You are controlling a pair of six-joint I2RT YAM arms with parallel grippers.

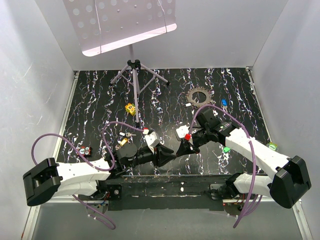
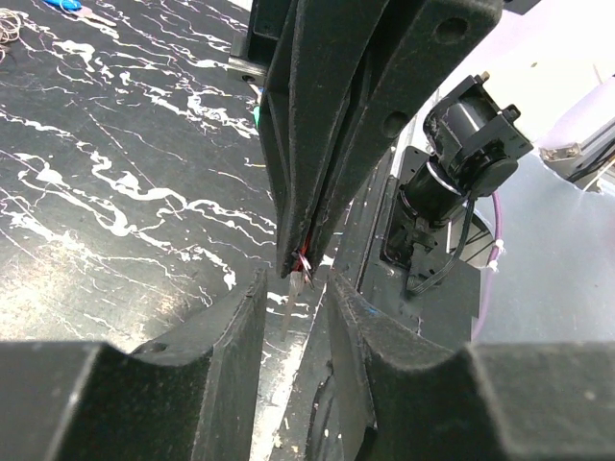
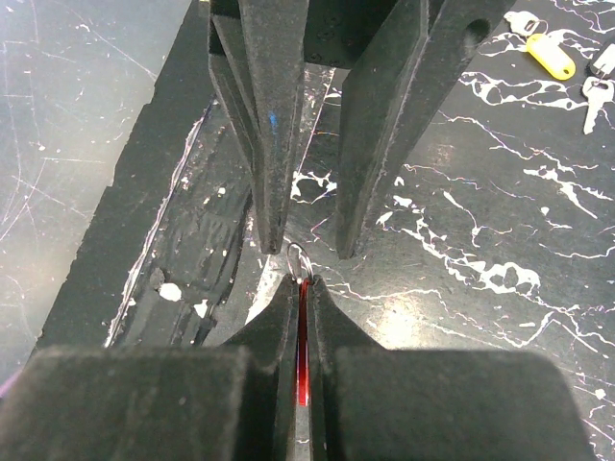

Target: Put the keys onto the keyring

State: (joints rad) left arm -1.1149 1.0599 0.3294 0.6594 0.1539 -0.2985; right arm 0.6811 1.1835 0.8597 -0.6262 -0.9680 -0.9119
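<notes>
My right gripper (image 3: 303, 283) is shut on a thin red piece (image 3: 303, 365) seen edge-on. A small silver keyring (image 3: 297, 259) pokes out past its fingertips. My left gripper (image 2: 295, 283) faces it tip to tip with its jaws open, one on each side of the ring and not touching it. From above, both grippers meet near the table's front edge: left (image 1: 172, 152), right (image 1: 184, 147). Loose keys lie on the black marbled table: a blue one (image 1: 224, 103), a green one (image 1: 226, 149), and brass and silver ones (image 1: 124, 139).
A grey sprocket (image 1: 200, 96) lies at the back right. A tripod stand (image 1: 134, 75) with a perforated white sheet stands at the back. A yellow dotted block (image 1: 130, 108) sits by its leg. A yellow tag (image 3: 550, 56) and a silver key (image 3: 596, 96) lie together.
</notes>
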